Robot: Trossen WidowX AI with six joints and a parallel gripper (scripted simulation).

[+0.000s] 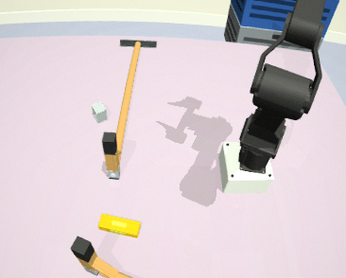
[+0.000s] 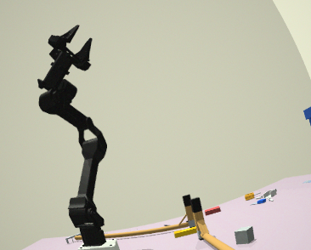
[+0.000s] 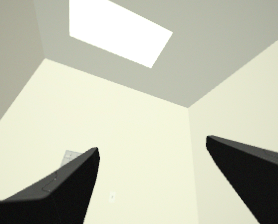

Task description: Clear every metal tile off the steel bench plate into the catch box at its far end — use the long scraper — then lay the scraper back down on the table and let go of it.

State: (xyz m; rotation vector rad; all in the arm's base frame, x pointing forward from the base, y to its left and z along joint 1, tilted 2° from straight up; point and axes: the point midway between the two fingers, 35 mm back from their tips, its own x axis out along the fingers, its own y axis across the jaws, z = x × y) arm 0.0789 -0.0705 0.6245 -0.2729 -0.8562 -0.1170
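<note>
A long orange-handled tool with a dark crossbar blade (image 1: 128, 96) (image 2: 140, 232) lies on the table, with a black-tipped upright grip at its near end. A second orange tool (image 1: 106, 269) (image 2: 214, 241) with a similar upright grip is cut off by the frame edge, so its head is hidden. I cannot tell which is the longer scraper. My gripper (image 2: 84, 32) (image 3: 152, 143) is open and empty, raised high above the table and pointing up, far from both tools. It is outside the top view. No steel bench plate, metal tiles or catch box can be made out.
A yellow block (image 1: 119, 225) (image 2: 185, 232) lies near the tools. A pale cube (image 1: 99, 112) is left of the long shaft. The exterior view shows a grey cube (image 2: 244, 235), a red block (image 2: 212, 210) and small items farther back. A blue cabinet (image 1: 279, 16) stands beyond the table.
</note>
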